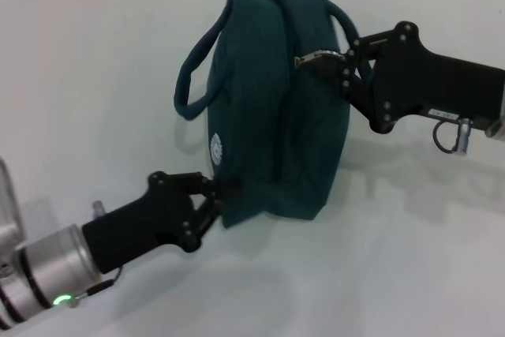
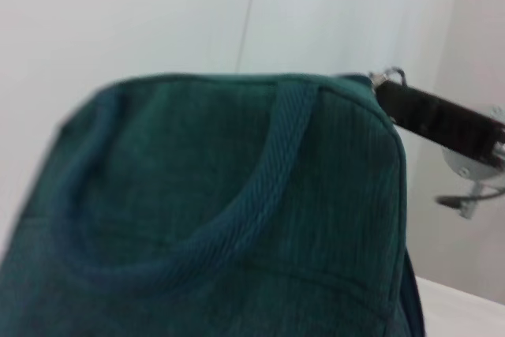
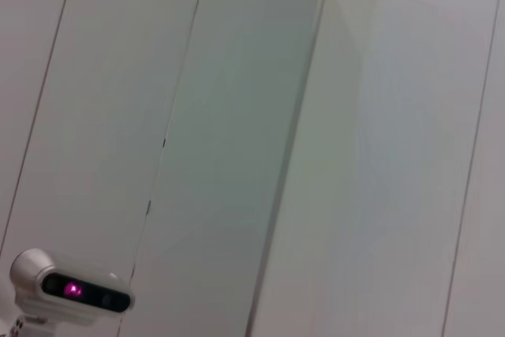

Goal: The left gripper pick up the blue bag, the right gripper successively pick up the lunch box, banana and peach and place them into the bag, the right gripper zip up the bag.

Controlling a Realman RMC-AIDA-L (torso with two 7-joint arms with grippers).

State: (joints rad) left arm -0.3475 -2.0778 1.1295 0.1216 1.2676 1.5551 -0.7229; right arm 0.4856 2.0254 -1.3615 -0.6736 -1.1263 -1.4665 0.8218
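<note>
Large dark teal-blue fabric bag [image 1: 276, 100] upright on the white surface [image 1: 95, 84], toward its far edge and near the middle, zipper line running along the top and shut as far as visible. Two rope-like handles: one looping out on the robot's left side [image 1: 193, 76], the other arching over the far right shoulder of the bag. Small white round logo [image 1: 216, 148] on the left face, low down.

Left black metal two-finger claw [image 1: 223, 192] low at the bag's near-left bottom corner, fingers pressed together on the fabric edge there, pinching the bag. Silver cylindrical wrist with a green light [image 1: 61, 300] behind it, toward the near-left corner of the surface.

Right black metal claw [image 1: 341, 62] at the top of the bag on its right side, fingertips closed around the silver metal ring pull of the zipper [image 1: 314, 58]. Small white label [image 1: 442, 114] on its black body, silver wrist reaching off past the right edge.

In the left wrist view, ribbed teal fabric [image 2: 197, 219] filling most of the picture, one rope handle [image 2: 276, 155] curving across it, and the other arm's black claw [image 2: 434, 120] at the bag's top corner beside a glint of metal ring [image 2: 388, 76].

Right wrist view showing only pale wall panels [image 3: 237, 147] and a small white camera unit with a pink light [image 3: 71, 290].
</note>
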